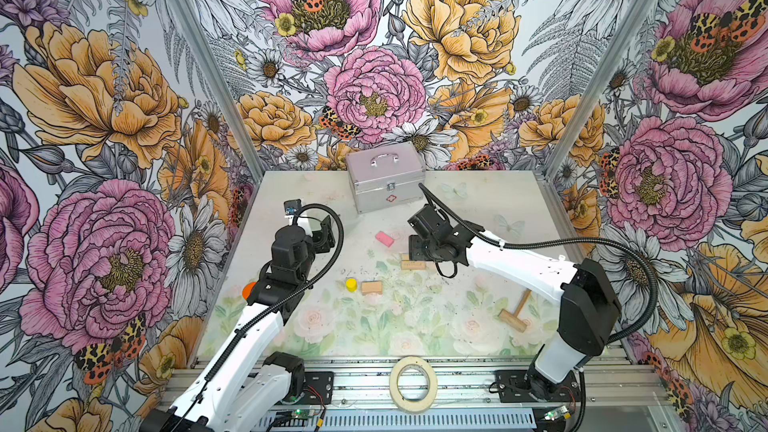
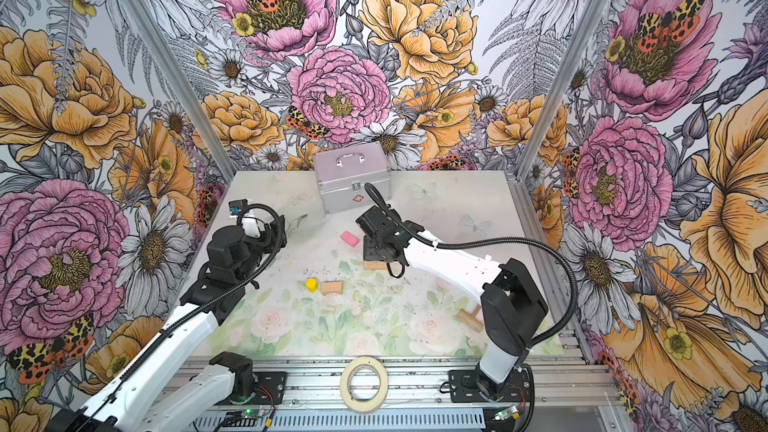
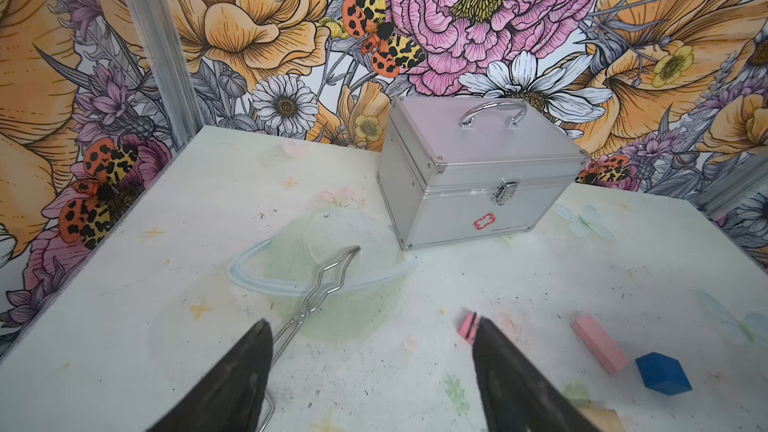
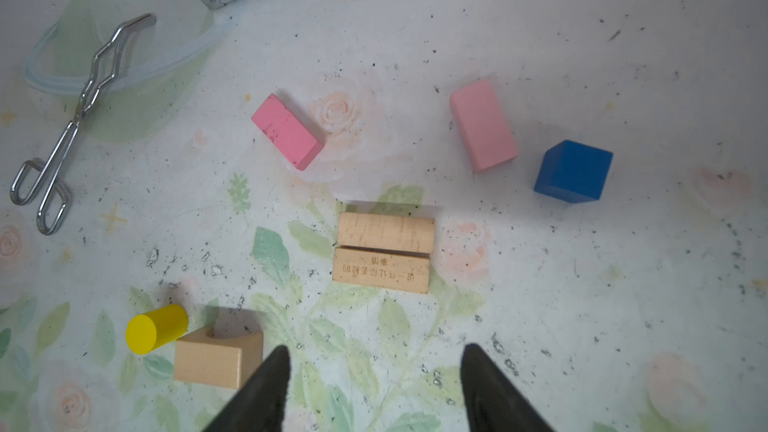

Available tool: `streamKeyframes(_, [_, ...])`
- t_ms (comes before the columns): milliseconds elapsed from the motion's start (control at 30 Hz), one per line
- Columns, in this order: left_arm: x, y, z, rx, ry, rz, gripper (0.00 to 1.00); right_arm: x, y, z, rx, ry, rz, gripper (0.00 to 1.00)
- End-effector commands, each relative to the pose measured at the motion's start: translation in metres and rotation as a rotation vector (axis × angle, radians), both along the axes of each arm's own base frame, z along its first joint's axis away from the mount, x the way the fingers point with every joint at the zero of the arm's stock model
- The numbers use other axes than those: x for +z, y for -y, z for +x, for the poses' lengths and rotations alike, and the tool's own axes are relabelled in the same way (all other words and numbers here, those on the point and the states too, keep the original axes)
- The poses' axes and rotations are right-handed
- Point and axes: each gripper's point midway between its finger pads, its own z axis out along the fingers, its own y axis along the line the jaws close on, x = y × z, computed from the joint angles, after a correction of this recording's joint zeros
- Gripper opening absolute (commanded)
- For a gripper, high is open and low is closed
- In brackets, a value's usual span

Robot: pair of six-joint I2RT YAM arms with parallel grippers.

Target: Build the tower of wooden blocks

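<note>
Two tan wood bricks (image 4: 384, 232) lie side by side flat on the table, just ahead of my right gripper (image 4: 374, 361), which hangs open above bare table with nothing between its fingers. A bright pink brick (image 4: 287, 131), a pale pink brick (image 4: 483, 124) and a blue block (image 4: 573, 171) lie beyond them, apart from each other. The yellow cylinder (image 4: 156, 328) stands upright against a third tan block (image 4: 216, 359). My left gripper (image 3: 372, 334) is open and empty, with the bright pink brick (image 3: 467, 326) peeking from behind one finger. No block is stacked on another.
A silver case (image 1: 386, 176) stands at the back middle. Metal tongs (image 4: 79, 118) lie on the table by the left gripper. A wooden mallet (image 1: 515, 313) lies at the front right. A tape roll (image 1: 412, 384) rests on the front rail.
</note>
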Motion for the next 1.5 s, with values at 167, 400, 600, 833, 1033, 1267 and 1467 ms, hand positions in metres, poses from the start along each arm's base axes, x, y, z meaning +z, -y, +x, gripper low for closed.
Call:
streamKeyframes(167, [0.01, 0.01, 0.0, -0.031, 0.007, -0.041, 0.76, -0.051, -0.016, -0.032, 0.082, -0.117, 0.027, 0.0])
streamKeyframes(400, [0.009, 0.013, -0.002, -0.035, 0.006, -0.037, 0.76, -0.087, -0.032, -0.036, 0.094, -0.183, 0.072, 0.0])
streamKeyframes(600, [0.007, 0.013, -0.001, -0.035, 0.0, -0.032, 0.76, -0.103, -0.041, -0.034, 0.091, -0.214, 0.083, 0.0])
streamKeyframes(833, [0.005, 0.011, 0.0, -0.029, -0.003, -0.029, 0.76, -0.114, -0.046, -0.03, 0.081, -0.229, 0.076, 0.0])
streamKeyframes(1033, [0.004, 0.011, 0.001, -0.026, -0.006, -0.028, 0.76, -0.12, -0.041, -0.025, 0.053, -0.235, 0.067, 0.0])
streamKeyframes(1267, [0.004, 0.01, 0.001, -0.025, -0.006, -0.026, 0.76, -0.119, -0.038, -0.019, 0.032, -0.224, 0.063, 0.0])
streamKeyframes(1467, [0.003, 0.01, 0.001, -0.026, -0.007, -0.026, 0.76, -0.117, -0.032, -0.007, 0.004, -0.212, 0.067, 0.0])
